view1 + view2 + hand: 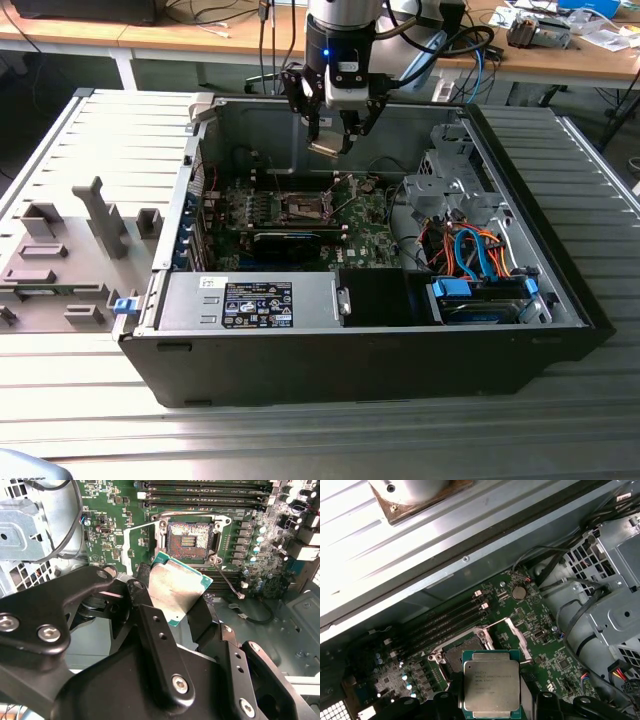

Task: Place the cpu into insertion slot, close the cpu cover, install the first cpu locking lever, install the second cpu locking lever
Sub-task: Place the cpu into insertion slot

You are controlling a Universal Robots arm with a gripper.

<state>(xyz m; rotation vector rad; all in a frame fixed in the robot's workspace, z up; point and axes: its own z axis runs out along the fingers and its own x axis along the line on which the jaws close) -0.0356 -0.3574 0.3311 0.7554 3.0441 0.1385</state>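
My gripper point(332, 140) hangs above the open computer case, shut on the cpu point(329, 145), a flat square chip with a silvery-grey top. The cpu point(172, 589) sits between the black fingers point(202, 617) in the second wrist view, and its metal top point(491, 685) faces the first wrist camera. The insertion slot point(305, 207) lies open on the green motherboard below and a little toward the exterior view's left of the gripper. Its bare contact field point(189, 541) shows, with the cover frame point(516, 636) swung up beside it. The cpu is well above the slot, not touching it.
The case walls point(190, 190) ring the motherboard. A drive cage with orange and blue cables point(470, 250) stands at the exterior view's right, the power supply point(250, 300) at the front. Memory slots point(445, 622) run beside the socket. Grey fixtures point(70, 250) lie outside on the left.
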